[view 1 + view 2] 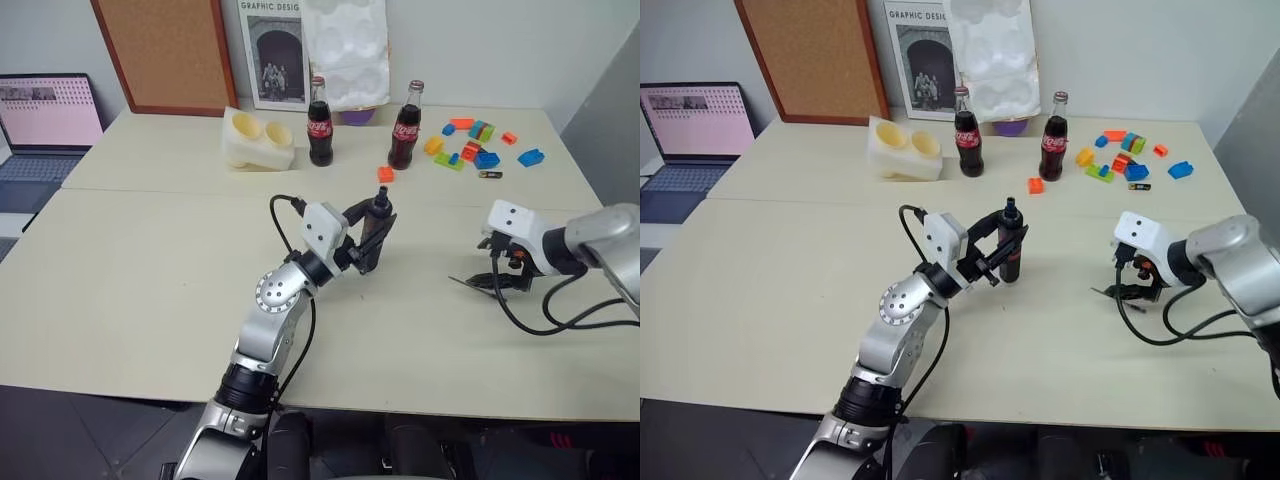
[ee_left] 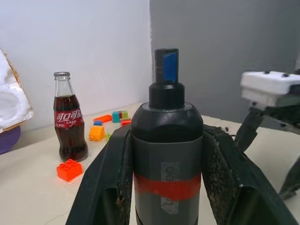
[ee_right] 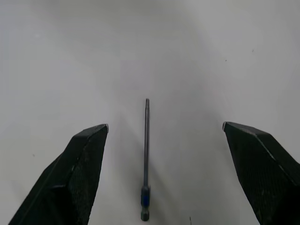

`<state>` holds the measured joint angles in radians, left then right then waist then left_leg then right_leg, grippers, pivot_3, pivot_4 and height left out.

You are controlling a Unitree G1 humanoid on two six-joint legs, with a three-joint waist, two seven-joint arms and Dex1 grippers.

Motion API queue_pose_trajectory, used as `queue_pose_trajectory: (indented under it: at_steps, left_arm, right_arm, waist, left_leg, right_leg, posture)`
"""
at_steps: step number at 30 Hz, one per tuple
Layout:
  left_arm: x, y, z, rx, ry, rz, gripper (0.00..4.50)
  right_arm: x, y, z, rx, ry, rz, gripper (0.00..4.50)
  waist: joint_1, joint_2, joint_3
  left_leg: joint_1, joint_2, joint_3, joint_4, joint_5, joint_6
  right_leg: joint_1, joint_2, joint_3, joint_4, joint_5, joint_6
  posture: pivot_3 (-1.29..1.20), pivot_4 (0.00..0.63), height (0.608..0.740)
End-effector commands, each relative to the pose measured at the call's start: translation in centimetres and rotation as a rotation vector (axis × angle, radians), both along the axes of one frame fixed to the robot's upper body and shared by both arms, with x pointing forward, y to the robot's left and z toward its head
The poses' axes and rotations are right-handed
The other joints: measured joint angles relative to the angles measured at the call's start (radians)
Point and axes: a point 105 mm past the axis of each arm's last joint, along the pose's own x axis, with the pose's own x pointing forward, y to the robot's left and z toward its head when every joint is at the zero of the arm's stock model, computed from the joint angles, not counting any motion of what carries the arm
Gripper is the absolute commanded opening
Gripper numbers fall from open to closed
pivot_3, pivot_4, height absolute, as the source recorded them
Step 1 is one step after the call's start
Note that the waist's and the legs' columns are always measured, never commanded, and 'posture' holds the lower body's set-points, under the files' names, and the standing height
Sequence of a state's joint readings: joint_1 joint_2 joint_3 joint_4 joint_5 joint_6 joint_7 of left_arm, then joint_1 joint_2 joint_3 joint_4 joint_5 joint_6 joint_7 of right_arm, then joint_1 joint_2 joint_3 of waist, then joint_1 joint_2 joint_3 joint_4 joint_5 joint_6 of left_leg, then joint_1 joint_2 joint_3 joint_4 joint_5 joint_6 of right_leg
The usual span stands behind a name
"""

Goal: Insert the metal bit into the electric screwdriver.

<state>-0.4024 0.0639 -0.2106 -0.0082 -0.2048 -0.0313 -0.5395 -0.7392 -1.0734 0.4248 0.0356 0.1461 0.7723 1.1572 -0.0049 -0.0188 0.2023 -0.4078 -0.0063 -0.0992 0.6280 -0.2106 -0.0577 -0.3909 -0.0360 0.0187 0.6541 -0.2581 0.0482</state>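
Steel metal bit (image 3: 146,159) lies flat on the counter (image 1: 150,270) between wide-spread right gripper (image 3: 164,129) fingers; being thin, it could be skidded or missed. The electric screwdriver (image 2: 166,154) is clamped upright by the left gripper (image 2: 166,187); misalignment is risked.

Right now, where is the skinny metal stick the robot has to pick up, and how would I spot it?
Look at the big cream table, on the robot's right side, where the right gripper hangs open above the bare top. The metal bit lies flat between its two black fingers, touching neither. It is a needle-thin grey rod with a small blue band near one end, unlike the thick black electric screwdriver shut in the left gripper.
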Motion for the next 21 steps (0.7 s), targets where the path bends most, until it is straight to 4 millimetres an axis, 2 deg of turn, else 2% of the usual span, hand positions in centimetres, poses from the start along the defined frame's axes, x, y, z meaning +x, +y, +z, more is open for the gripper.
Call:
queue_pose_trajectory:
  at_steps: [1, 10, 14, 15, 21]
  left_arm:
    - [-1.1, -0.7, 2.0, -0.035, -0.097, -0.022, 1.66]
    - [-1.1, -0.8, 1.8, -0.042, -0.099, -0.002, 1.66]
    - [-0.9, -0.9, 1.8, -0.047, -0.091, 0.002, 1.66]
    - [-0.9, -1.0, 1.8, -0.045, -0.095, 0.0, 1.66]
    - [-0.8, -1.0, 1.8, -0.045, -0.099, 0.007, 1.66]
  right_arm:
    - [0.4, -0.5, 0.0, -0.033, 0.044, -0.006, 4.09]
    - [1.4, -0.6, -2.2, -0.094, 0.114, -0.013, 4.09]
    - [1.9, -0.6, -2.7, -0.127, 0.13, -0.004, 3.43]
    - [2.0, -0.5, -2.8, -0.121, 0.147, -0.005, 3.07]
    - [1.9, -0.2, -3.4, -0.13, 0.199, 0.005, 1.71]
  waist:
    - [0.0, 0.0, 0.0]
    - [-0.001, 0.0, 0.0]
    - [-0.002, 0.0, 0.0]
    - [-0.002, 0.0, 0.0]
    - [-0.002, 0.0, 0.0]
  left_leg:
    - [0.0, 0.0, 0.0, 0.0, 0.0, 0.0]
    - [0.0, 0.0, 0.0, 0.0, 0.0, 0.0]
    - [0.0, 0.0, 0.0, 0.001, 0.0, 0.0]
    - [0.0, 0.0, 0.0, 0.001, 0.0, 0.0]
    - [0.001, 0.0, -0.001, 0.001, 0.0, 0.0]
  right_leg:
    - [0.0, 0.0, 0.0, 0.0, 0.0, 0.0]
    - [0.0, 0.0, -0.001, 0.001, 0.0, 0.0]
    - [0.0, 0.0, 0.0, 0.001, 0.0, 0.0]
    - [0.0, 0.0, 0.0, 0.002, 0.0, 0.0]
    - [0.0, 0.0, -0.001, 0.003, 0.0, 0.0]
  posture:
    - [0.0, 0.15, 0.74]
    - [0.0, 0.15, 0.74]
    - [0.0, 0.15, 0.74]
    - [0.0, 0.15, 0.74]
    - [0.0, 0.15, 0.74]
